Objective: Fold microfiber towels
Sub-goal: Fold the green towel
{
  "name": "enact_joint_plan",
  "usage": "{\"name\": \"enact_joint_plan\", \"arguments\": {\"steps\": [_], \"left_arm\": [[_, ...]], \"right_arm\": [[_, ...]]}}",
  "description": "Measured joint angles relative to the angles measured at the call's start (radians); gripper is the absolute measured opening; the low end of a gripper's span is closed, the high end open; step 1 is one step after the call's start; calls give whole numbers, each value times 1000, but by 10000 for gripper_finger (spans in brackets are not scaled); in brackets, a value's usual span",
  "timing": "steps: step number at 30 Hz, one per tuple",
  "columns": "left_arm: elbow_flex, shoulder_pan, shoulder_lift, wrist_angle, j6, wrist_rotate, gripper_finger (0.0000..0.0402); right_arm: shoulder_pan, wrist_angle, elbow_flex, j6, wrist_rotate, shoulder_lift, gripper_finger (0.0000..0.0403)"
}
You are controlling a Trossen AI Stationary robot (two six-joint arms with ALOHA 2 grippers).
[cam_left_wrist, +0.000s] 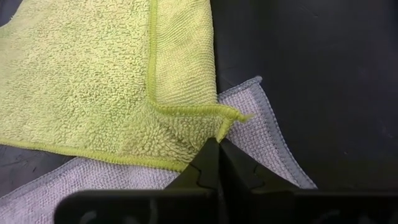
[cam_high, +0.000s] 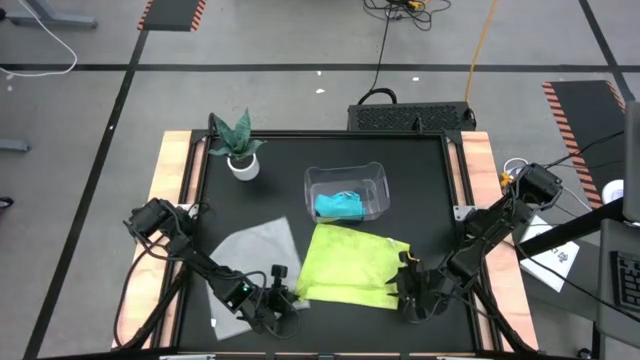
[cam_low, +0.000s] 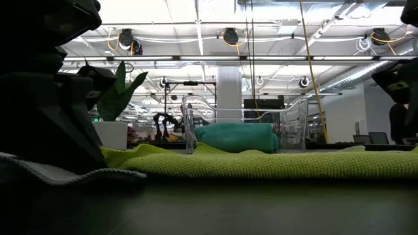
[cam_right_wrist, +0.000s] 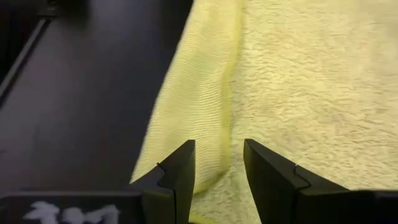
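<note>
A: Nearest edge of the worktop (cam_high: 420,160) first. What's there?
B: The left gripper (cam_left_wrist: 217,146), jaws pressed together on a hemmed corner of the fluffy yellow-green towel (cam_high: 352,266), which overlaps the flat grey towel (cam_high: 250,265).
A: And the right gripper (cam_right_wrist: 219,158)?
B: Jaws spread, straddling the yellow-green towel's folded edge, at its other side.
A: Farther back?
B: The teal towel (cam_high: 338,205) lies bunched in a clear bin (cam_high: 372,172); a potted plant (cam_high: 240,145) stands beside it. Bare black surface around. No readable writing.
</note>
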Motion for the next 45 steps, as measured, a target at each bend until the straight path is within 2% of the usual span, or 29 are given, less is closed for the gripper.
{"name": "enact_joint_plan", "arguments": {"steps": [5, 12, 16, 20, 26, 32, 39, 45], "left_arm": [[0, 0, 2, 15, -2, 2, 21], [0, 0, 2, 19, -2, 2, 4], [0, 0, 2, 20, -2, 2, 17], [0, 0, 2, 20, -2, 2, 21], [0, 0, 2, 20, 4, 1, 4], [1, -9, 3, 21, 54, -26, 5], [2, -31, 4, 25, 72, -80, 6], [0, -44, 5, 38, 72, -96, 12]], "right_arm": [[0, -17, 0, 59, -24, 0, 130], [1, -25, 0, 111, -76, 0, 130], [1, -20, 0, 115, -77, 0, 124], [0, -9, 0, 114, -76, 0, 91], [0, 14, 0, 109, -106, 0, 9], [9, 87, 0, 81, -107, 0, 7], [80, 253, 0, -16, -103, 0, 2], [146, 359, 0, -48, -78, 65, 2]]}}
